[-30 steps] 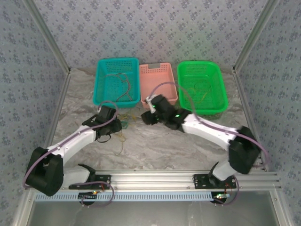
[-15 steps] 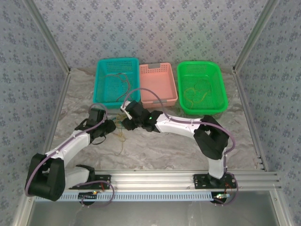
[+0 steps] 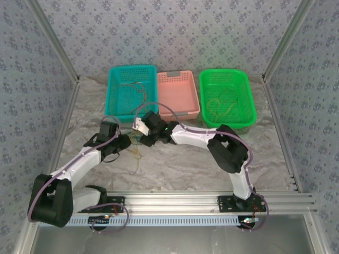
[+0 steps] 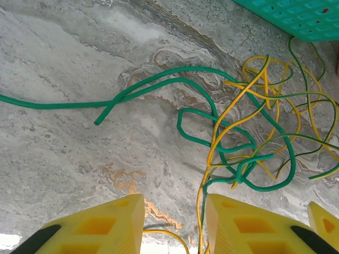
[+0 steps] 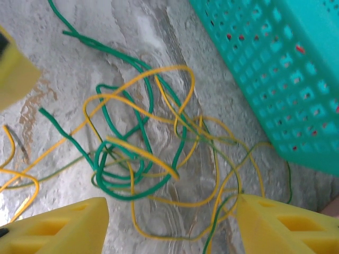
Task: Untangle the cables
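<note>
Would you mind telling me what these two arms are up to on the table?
They are untangling cables. Both reach over a knot of green and yellow cables lying on the table just in front of the teal basket. The right gripper hangs above the knot, jaws partly open; the left gripper sits low beside it, jaws apart, apparently gripping nothing. A few wires lie in the teal basket and the green basket.
</note>
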Robot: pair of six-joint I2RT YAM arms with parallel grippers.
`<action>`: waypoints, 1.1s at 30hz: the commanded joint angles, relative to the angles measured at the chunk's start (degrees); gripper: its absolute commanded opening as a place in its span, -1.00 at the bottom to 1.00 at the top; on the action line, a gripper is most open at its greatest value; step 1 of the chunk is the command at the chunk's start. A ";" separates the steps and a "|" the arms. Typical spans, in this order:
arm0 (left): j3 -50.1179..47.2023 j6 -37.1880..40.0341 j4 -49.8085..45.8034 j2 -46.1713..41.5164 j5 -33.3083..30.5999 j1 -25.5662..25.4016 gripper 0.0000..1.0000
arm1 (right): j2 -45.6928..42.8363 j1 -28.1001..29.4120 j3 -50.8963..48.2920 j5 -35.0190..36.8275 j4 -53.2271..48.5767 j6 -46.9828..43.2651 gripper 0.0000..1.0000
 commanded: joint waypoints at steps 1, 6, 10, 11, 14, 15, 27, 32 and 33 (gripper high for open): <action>0.57 1.19 -0.22 0.69 0.74 0.35 -0.30 | 2.41 0.39 3.46 -1.76 -1.77 -3.99 0.32; 0.57 1.17 0.16 1.19 0.79 0.43 -0.30 | 4.30 0.06 5.38 -2.20 -2.12 -4.30 0.25; 0.51 1.10 0.78 2.04 1.24 0.44 -0.30 | 5.78 0.04 7.19 -2.61 -2.76 -4.30 0.06; 0.40 1.12 1.03 2.29 1.42 0.44 -0.29 | 6.08 0.17 7.57 -2.61 -2.93 -4.30 -0.01; 0.47 0.91 1.39 2.94 1.44 0.44 -0.22 | 6.35 0.29 7.55 -2.70 -2.37 -4.14 -0.38; 0.48 0.93 1.41 3.08 1.44 0.43 -0.16 | 6.13 0.44 7.29 -2.61 -2.03 -3.88 -0.52; 3.48 -1.81 5.92 7.42 2.08 0.47 0.30 | -7.03 1.10 -5.22 -3.57 4.10 1.99 -1.00; 4.12 -4.33 9.47 8.23 4.74 0.43 0.32 | -10.84 1.22 -8.58 -5.36 5.82 5.03 -1.00; 4.22 -4.74 10.28 8.57 5.57 0.28 0.33 | -11.33 1.13 -9.19 -5.73 6.12 5.56 -1.00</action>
